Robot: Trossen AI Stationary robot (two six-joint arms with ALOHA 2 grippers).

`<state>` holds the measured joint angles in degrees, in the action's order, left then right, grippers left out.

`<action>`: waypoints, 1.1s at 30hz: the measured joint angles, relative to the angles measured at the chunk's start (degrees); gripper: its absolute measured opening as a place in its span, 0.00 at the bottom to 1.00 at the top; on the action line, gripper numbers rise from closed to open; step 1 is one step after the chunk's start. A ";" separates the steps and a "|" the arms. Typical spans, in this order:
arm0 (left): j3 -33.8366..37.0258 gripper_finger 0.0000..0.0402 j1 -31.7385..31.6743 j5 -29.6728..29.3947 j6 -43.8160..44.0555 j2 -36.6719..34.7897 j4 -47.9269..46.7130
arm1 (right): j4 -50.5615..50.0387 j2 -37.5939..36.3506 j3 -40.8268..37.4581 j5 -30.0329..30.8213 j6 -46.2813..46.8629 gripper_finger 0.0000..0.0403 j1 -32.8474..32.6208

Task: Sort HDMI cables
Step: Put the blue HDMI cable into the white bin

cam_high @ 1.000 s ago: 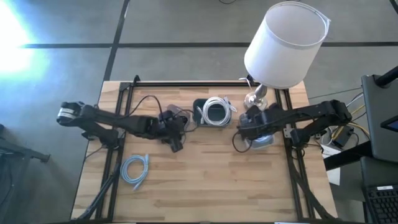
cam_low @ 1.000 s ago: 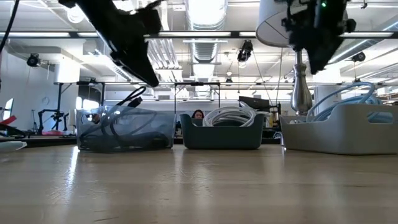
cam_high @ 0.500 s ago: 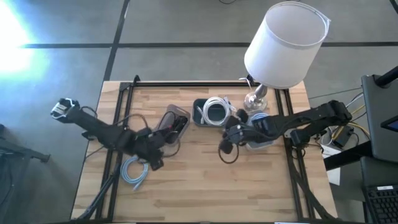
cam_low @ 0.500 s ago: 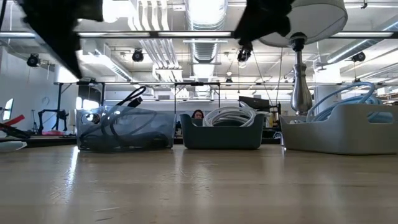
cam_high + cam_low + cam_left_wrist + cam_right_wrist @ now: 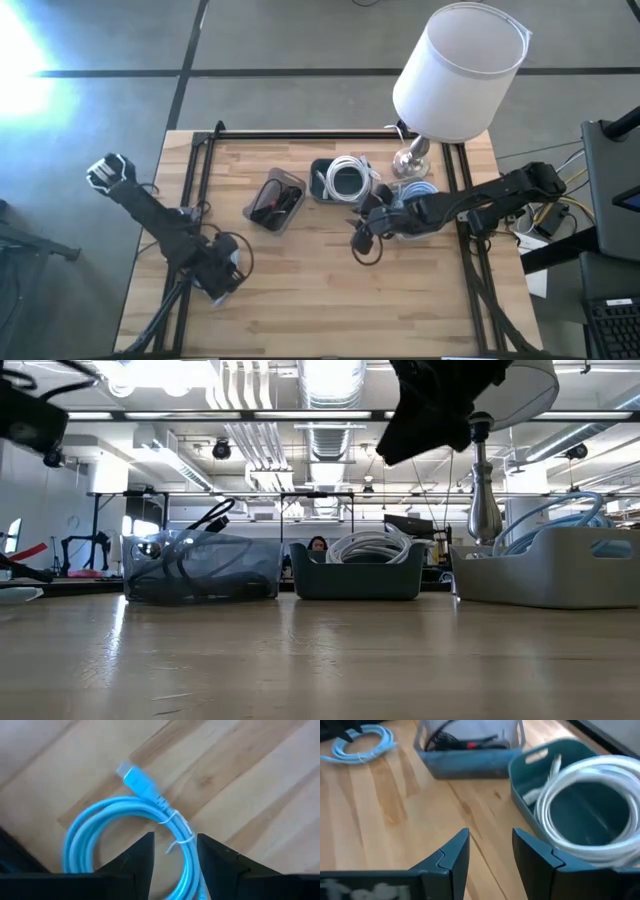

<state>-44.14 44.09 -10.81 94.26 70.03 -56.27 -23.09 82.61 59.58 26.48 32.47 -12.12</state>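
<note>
1. Surface: pale wooden table (image 5: 330, 290), plank grain running across, a black frame along its edges. A lamp with a white shade (image 5: 458, 70) on a metal base stands at the far right corner.
2. Room: low view looks into an open workshop with ceiling ducts and strip lights; a person's head shows far behind the middle bin.
3. Three bins in a row at the far side: clear bin (image 5: 275, 201) holding thin black cables (image 5: 190, 565); dark teal bin (image 5: 555, 800) holding a white coil (image 5: 582, 795); grey tray (image 5: 545, 575) holding light-blue cable (image 5: 560, 520).
4. Loose light-blue coil (image 5: 135, 835) lies flat on the wood near the table's front left, wound into a ring, bound with a white tie, flat blue plug sticking out to one side.
5. Left gripper (image 5: 172, 865) hovers directly above that coil, fingers spread, one strand showing in the gap between them; nothing pinched.
6. Right gripper (image 5: 490, 855) hangs over bare wood just in front of the teal bin, fingers parted, empty.
</note>
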 joint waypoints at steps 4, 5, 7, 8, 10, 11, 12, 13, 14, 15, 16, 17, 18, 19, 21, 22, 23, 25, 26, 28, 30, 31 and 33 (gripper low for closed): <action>4.25 0.38 0.03 1.02 1.83 1.18 9.28 | 0.06 0.00 -1.55 0.02 0.70 0.36 0.00; 5.24 0.38 0.03 1.31 1.60 1.51 12.25 | 0.08 0.00 -1.82 0.02 0.61 0.36 0.00; 7.12 0.38 0.05 1.83 1.51 2.04 17.31 | 0.02 0.00 -2.25 0.02 0.61 0.36 0.00; 7.94 0.38 0.06 2.00 1.67 2.35 19.00 | -0.02 0.00 -2.40 0.02 0.59 0.37 0.00; 8.78 0.38 0.05 1.99 1.96 2.91 20.20 | -0.01 0.00 -2.48 0.04 0.58 0.37 0.02; 9.00 0.38 0.05 1.99 2.10 3.15 20.26 | 0.04 0.00 -2.48 0.04 0.59 0.37 0.02; 9.21 0.38 0.05 1.98 2.28 3.22 20.28 | 0.04 0.00 -2.48 0.02 0.58 0.37 0.02; 9.32 0.38 0.05 1.98 2.63 3.22 20.19 | 0.04 0.00 -2.48 0.03 0.57 0.37 0.02; 9.32 0.38 0.05 1.98 2.97 3.17 20.15 | 0.04 0.00 -2.48 0.03 0.57 0.37 0.02; 9.19 0.38 0.04 2.00 3.14 3.11 20.03 | 0.04 0.00 -2.48 0.04 0.51 0.37 0.02; 8.82 0.38 0.03 2.07 3.06 3.09 19.74 | 0.02 0.00 -2.48 0.04 0.34 0.37 0.02; 8.32 0.38 0.03 2.22 2.83 3.09 19.34 | 0.04 0.00 -2.48 0.04 0.15 0.36 0.02; 7.60 0.38 0.03 2.43 2.47 3.09 18.80 | 0.04 0.00 -2.48 0.04 -0.13 0.36 0.02; 6.68 0.38 0.05 2.47 2.11 3.09 18.53 | 0.04 0.00 -2.48 0.04 -0.46 0.36 0.02; 4.54 0.37 0.05 2.43 1.83 3.01 16.55 | 0.03 0.00 -2.48 0.04 -1.55 0.36 0.02; 3.78 0.37 0.05 2.34 1.83 3.00 14.83 | 0.04 0.00 -2.48 0.04 -2.19 0.37 0.02; 3.19 0.37 0.05 2.31 1.94 3.00 12.84 | 0.07 0.00 -2.48 0.05 -2.78 0.37 0.02; 2.34 0.35 0.05 2.26 3.20 3.00 10.32 | 0.06 0.00 -2.48 0.04 -3.15 0.37 0.02; 2.19 0.35 0.05 2.19 4.35 3.00 9.36 | 0.06 0.00 -2.48 0.04 -3.17 0.38 0.02; 2.61 0.33 0.05 2.21 7.61 3.02 8.18 | 0.04 0.00 -2.48 0.06 -3.23 0.38 0.02; 3.29 0.32 0.05 2.19 10.91 3.26 8.85 | -0.02 0.00 -2.48 0.07 -3.93 0.38 0.02; 3.47 0.31 0.05 2.17 12.04 3.61 8.99 | -0.05 0.00 -2.48 0.07 -4.31 0.38 0.02; 3.77 0.31 0.05 2.17 12.76 4.53 9.59 | -0.07 0.00 -2.48 0.06 -4.64 0.37 0.02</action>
<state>-40.37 44.14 -8.64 107.02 74.56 -46.69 -23.17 82.61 57.10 26.54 27.83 -12.10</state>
